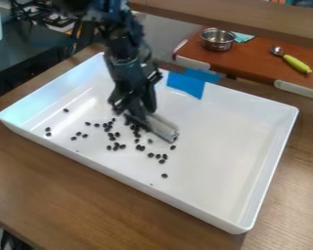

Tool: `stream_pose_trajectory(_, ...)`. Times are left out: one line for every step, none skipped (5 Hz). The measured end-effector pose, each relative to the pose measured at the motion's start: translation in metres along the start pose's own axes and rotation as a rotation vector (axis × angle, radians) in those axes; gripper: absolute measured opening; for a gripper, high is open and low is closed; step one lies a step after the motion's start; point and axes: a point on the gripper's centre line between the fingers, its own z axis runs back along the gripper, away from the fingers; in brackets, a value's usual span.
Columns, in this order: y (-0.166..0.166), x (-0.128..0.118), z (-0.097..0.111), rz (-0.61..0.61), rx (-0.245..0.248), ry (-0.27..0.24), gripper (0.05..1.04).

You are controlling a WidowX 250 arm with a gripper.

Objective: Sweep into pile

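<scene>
Camera view, one tray [218,161], one held cylinder [163,128], thirty-odd beans [164,176]

I can read no text, label, brand, number or sign anywhere here
</scene>
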Motion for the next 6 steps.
stream_pose_trajectory(0.02, 0.007, 0.006, 0.091, -0.029, 0.0, 0.316)
stream_pose_trajectory(0.043, 0.018, 0.012, 0.21, -0.03, -0.022, 0.317)
stream_pose_trajectory(0.066, 0.019, 0.018, 0.284, -0.01, -0.049, 0.316)
stream_pose_trajectory(0.092, 0.018, 0.027, 0.308, 0.031, -0.056, 0.316)
stream_pose_trajectory(0.099, 0.017, 0.029, 0.302, 0.038, -0.045, 0.316)
stream_pose_trajectory(0.076, 0.013, 0.035, 0.353, -0.039, -0.014, 0.316)
